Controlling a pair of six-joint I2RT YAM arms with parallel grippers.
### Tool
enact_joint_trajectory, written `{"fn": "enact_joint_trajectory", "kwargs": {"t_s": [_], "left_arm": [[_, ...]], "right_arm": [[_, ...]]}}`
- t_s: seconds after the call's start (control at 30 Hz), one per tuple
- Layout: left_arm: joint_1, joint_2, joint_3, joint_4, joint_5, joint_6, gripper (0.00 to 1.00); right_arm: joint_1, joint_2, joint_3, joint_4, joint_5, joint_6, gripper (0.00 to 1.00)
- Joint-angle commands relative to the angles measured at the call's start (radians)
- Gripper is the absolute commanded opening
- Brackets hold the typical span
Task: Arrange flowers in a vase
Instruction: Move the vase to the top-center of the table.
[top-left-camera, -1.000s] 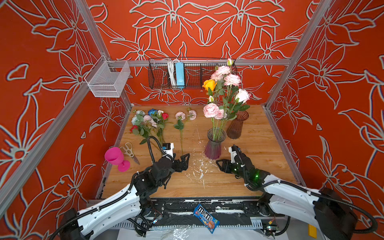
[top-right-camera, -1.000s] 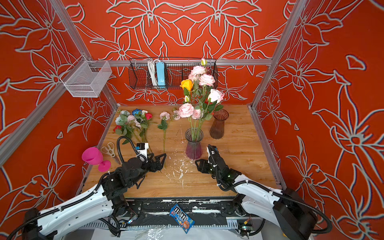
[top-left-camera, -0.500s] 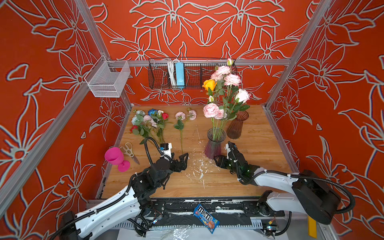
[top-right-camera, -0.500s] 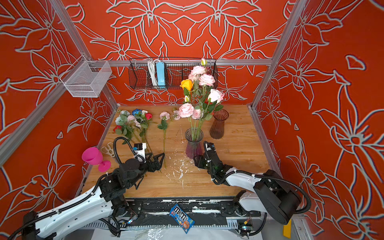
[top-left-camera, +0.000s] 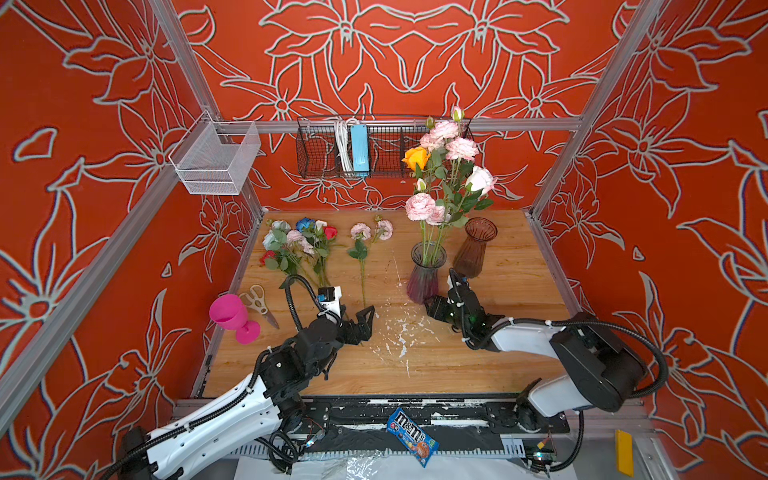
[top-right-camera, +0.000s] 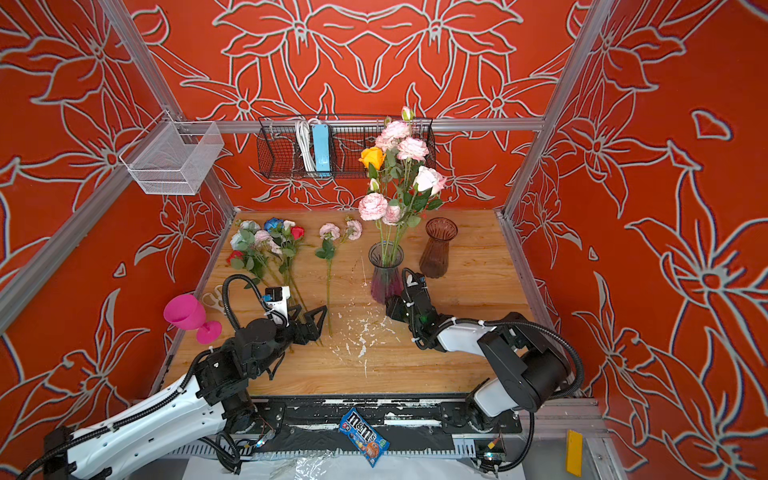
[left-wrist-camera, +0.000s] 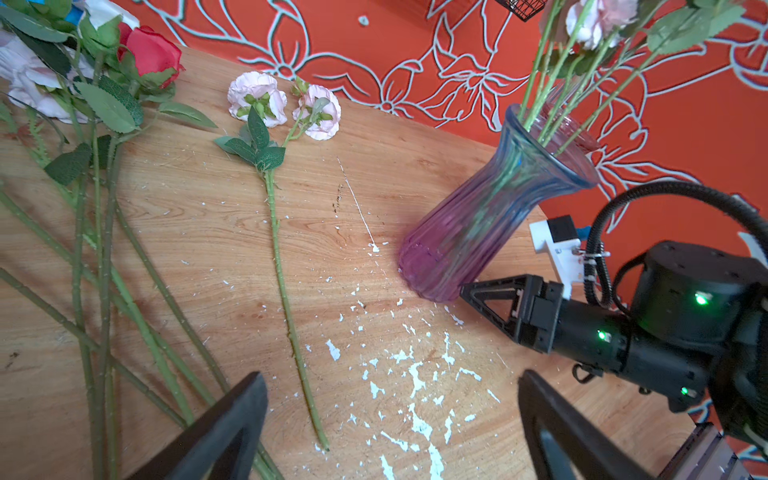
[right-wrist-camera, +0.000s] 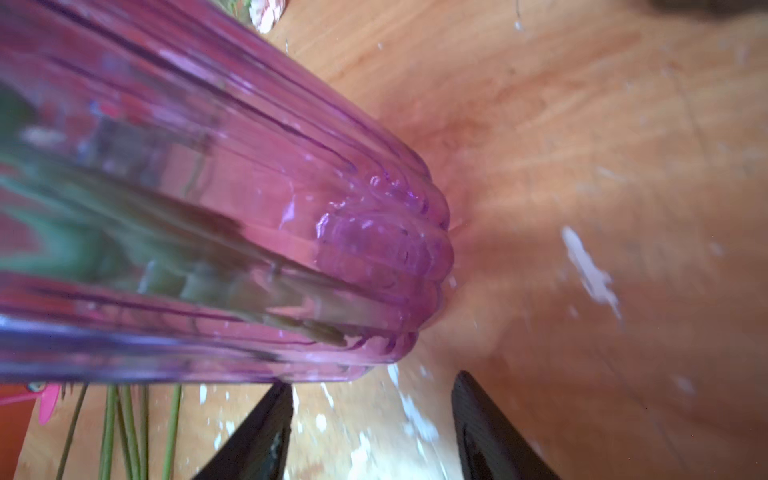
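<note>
The right arm (top-left-camera: 523, 334) has swung in toward the purple vase (top-left-camera: 424, 282). The right jaws now sit low at its base, partly spread with nothing between them, one tip just beside the glass. The left jaws have barely shifted and hang wide over the bench (top-left-camera: 498, 365), near the stem end of a single pink flower (top-left-camera: 363, 276) lying flat. Several flowers (top-left-camera: 446, 166) stand in the vase, and a loose bunch (top-left-camera: 297, 247) lies at the bench's far left.

2 vases (top-left-camera: 423, 282) (top-left-camera: 471, 253), 2 baskets (top-left-camera: 216, 166) (top-left-camera: 316, 158), 1 goblet (top-left-camera: 232, 313)
</note>
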Motion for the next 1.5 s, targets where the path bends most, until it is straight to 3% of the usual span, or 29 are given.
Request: {"fn": "enact_joint_trajectory", "kwargs": {"t_s": [0.0, 0.47, 1.0, 1.17, 1.47], "left_arm": [[0.005, -0.012, 0.001, -0.011, -0.027, 0.007, 0.94], [0.013, 0.013, 0.021, -0.010, -0.024, 0.035, 0.95], [0.036, 0.036, 0.035, -0.001, -0.009, 0.049, 0.97], [0.041, 0.032, 0.044, -0.012, 0.000, 0.051, 0.97], [0.046, 0.024, 0.054, -0.026, 0.014, 0.057, 0.97]], "right_arm": [[-0.020, 0.047, 0.074, 0.041, -0.024, -0.025, 0.62], [-0.023, 0.266, 0.265, 0.069, -0.059, -0.050, 0.59], [-0.047, 0.369, 0.371, 0.044, -0.035, -0.067, 0.59], [-0.047, 0.333, 0.347, 0.029, -0.067, -0.082, 0.60], [-0.044, 0.083, 0.231, -0.163, -0.055, -0.104, 0.63]]}}
